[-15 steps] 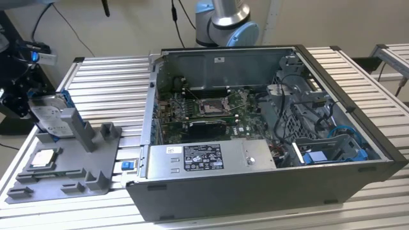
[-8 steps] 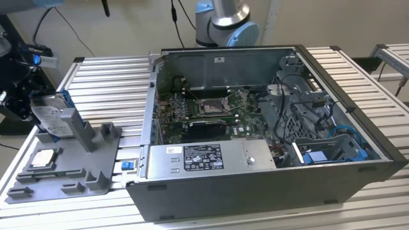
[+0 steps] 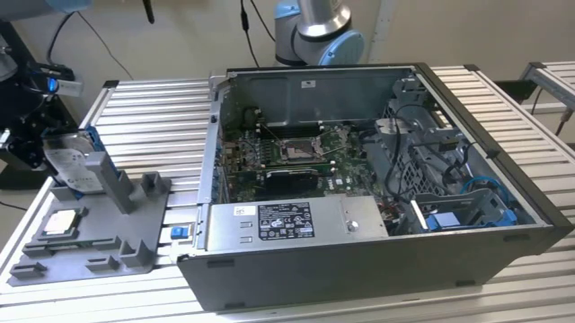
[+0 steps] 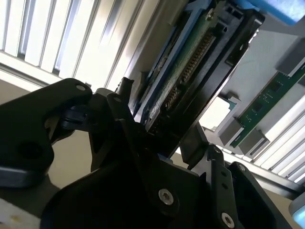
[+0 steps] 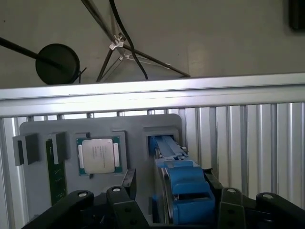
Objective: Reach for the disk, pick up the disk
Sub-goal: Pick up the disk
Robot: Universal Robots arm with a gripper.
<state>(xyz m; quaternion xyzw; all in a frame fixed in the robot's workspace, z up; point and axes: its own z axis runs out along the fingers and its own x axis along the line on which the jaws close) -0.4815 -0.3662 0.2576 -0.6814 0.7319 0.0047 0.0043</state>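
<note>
The disk stands on edge, slightly tilted, in a slot of the grey fixture at the exterior view's left. It is silver with a white label and blue rails. My gripper is at the disk's upper end. In the second wrist view the disk's connector edge runs between the black fingers, and a thin bright gap shows on one side. In the first wrist view its blue rail lies between the fingers, and its far end sits in the slot. The gripper is open around the disk.
A square processor chip and a green memory stick sit in the same fixture. An open computer case stands to the exterior view's right on the slatted aluminium table. A grey post rises right beside the disk.
</note>
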